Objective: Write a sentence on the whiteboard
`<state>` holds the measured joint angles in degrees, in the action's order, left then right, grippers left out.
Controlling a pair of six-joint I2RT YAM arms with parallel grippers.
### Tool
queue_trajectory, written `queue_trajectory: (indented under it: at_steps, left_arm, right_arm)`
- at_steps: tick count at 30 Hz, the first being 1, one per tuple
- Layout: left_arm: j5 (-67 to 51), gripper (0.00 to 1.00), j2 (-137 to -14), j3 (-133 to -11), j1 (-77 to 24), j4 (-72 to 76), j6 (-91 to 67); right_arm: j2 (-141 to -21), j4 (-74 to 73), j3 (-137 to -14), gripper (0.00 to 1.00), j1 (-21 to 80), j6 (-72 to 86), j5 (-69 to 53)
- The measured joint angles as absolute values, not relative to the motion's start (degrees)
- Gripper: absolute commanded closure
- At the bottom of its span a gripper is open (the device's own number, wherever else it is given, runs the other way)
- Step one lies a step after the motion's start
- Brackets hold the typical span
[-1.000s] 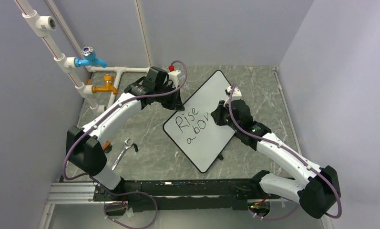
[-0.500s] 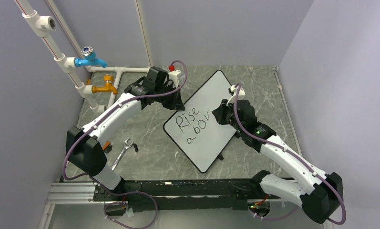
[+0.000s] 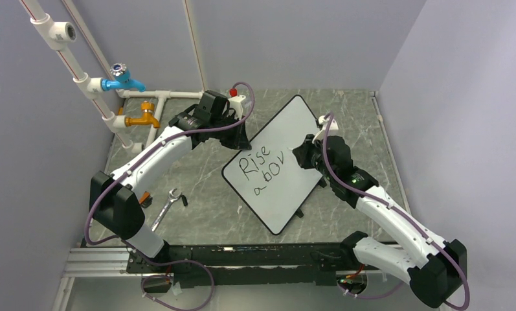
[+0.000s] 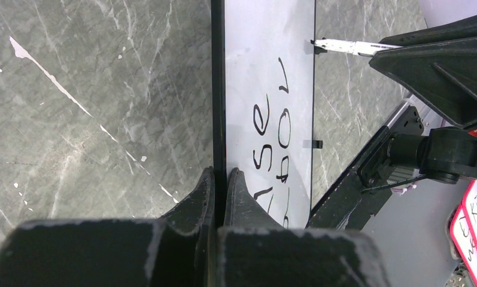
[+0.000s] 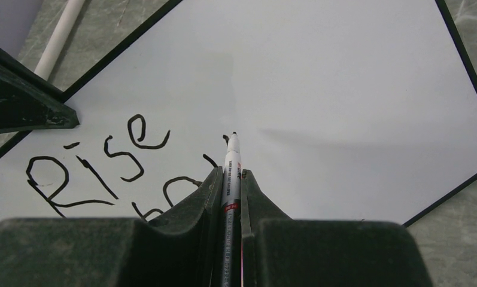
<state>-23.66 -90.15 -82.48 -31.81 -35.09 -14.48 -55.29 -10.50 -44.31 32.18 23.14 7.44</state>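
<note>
I held the whiteboard (image 3: 287,188), aslant on the table (image 3: 203,188), with the left gripper (image 4: 219,174) clamped on its rim, judging it stiff, light and slippery, while the right gripper (image 5: 230,179) pinched the marker (image 5: 231,156).

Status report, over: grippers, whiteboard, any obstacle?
Left gripper shut on whiteboard edge. Right gripper shut on marker, tip by last letter. Sentence reads "Rise abov". Wrench lies apart from board.

Grey marbled tabletop (image 3: 203,194), walled on three sides. Resting slantwise at its middle on small black feet: whiteboard (image 3: 287,194). Near the left edge: silver wrench (image 3: 166,206); just beside it something orange (image 3: 144,196), possibly a handle, mostly hidden.
</note>
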Motion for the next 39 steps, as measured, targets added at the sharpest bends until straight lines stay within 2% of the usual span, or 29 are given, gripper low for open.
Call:
queue_trajectory:
  at_steps: [39]
  left_arm:
    - [-23.20, 1.00, -90.08, -82.48, -31.97, -35.20, -14.46]
  right_arm:
    - [-61.45, -8.19, -43.51, 1.00, 28.73, 22.96, 4.43]
